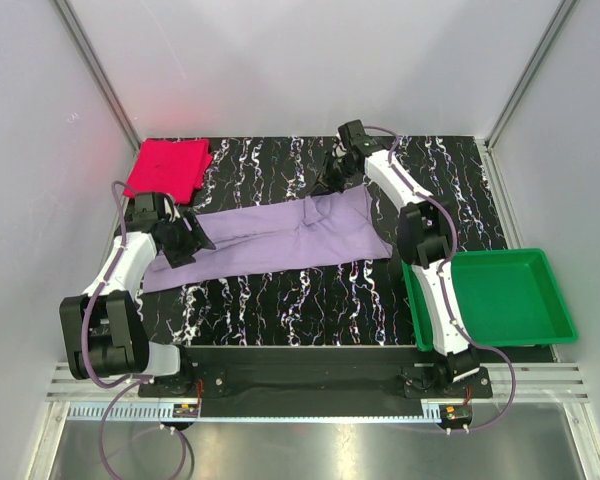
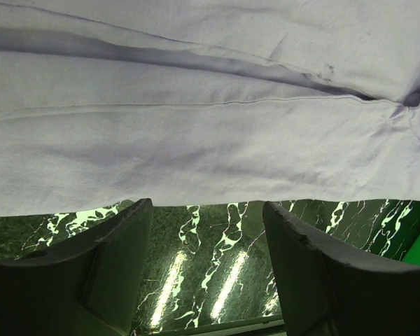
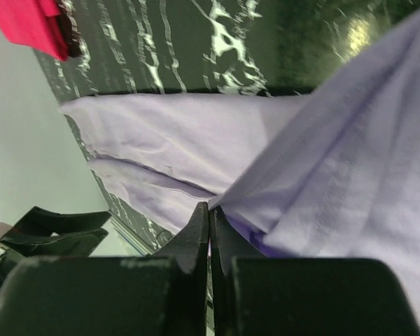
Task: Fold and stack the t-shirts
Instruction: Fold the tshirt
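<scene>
The lavender t-shirt (image 1: 280, 240) lies as a long folded band across the middle of the table, sloping down to the left. The pink-red t-shirt (image 1: 167, 168) sits as a folded square at the far left corner. My left gripper (image 1: 185, 243) is open at the band's left end. In the left wrist view its jaws (image 2: 206, 205) stand wide apart over bare table, just short of the cloth edge (image 2: 196, 126). My right gripper (image 1: 338, 182) is at the band's far edge, right of its middle. In the right wrist view it (image 3: 209, 208) is shut on a raised fold of the lavender shirt (image 3: 336, 154).
A green plastic tray (image 1: 500, 295) stands at the right, beside the right arm's base. The table is black with white marbling. White walls close in the sides and back. The pink shirt also shows in the right wrist view (image 3: 31, 24).
</scene>
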Action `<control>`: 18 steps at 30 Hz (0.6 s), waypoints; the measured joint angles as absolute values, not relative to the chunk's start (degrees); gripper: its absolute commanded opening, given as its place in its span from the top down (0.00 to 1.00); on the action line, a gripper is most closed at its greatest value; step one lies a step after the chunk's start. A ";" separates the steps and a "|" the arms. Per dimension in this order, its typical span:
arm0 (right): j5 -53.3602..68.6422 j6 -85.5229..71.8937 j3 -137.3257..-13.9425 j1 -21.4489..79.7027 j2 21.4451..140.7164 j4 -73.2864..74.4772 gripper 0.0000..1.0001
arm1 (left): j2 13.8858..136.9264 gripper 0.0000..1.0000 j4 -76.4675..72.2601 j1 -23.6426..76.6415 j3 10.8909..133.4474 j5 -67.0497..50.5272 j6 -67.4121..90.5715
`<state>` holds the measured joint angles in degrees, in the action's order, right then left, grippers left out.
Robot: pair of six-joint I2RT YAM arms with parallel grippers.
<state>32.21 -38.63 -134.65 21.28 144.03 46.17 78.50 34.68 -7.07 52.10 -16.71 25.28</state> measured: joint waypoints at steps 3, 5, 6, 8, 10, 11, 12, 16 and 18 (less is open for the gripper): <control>32.16 -38.41 -132.18 21.28 144.03 46.13 1.00 | 78.50 0.31 34.54 -7.07 52.10 -16.78 25.28; 32.21 -38.39 -130.65 21.28 144.03 46.02 1.00 | 78.50 0.31 34.54 -7.07 52.10 -16.82 25.28; 32.21 -38.41 -129.91 21.28 144.03 45.93 1.00 | 78.50 0.31 34.52 -7.07 52.10 -16.84 25.28; 32.27 -38.39 -128.84 21.28 144.03 45.89 1.00 | 78.50 0.31 34.52 -7.07 52.10 -16.93 25.28; 32.25 -38.39 -128.07 21.28 144.03 45.74 1.00 | 78.52 0.31 34.50 -7.07 52.10 -16.97 25.28; 32.25 -38.30 -127.81 21.28 144.03 45.65 1.00 | 78.52 0.31 34.52 -7.07 52.10 -16.99 25.28; 32.25 -38.24 -127.74 21.28 144.03 45.67 0.99 | 78.52 0.31 34.52 -7.07 52.10 -16.99 25.28; 32.53 -37.93 -127.70 21.28 144.03 45.32 0.94 | 78.52 0.30 34.52 -7.07 52.10 -16.99 25.30; 32.75 -37.80 -127.87 21.28 144.03 45.41 0.83 | 78.54 0.30 34.52 -7.07 52.10 -17.02 25.30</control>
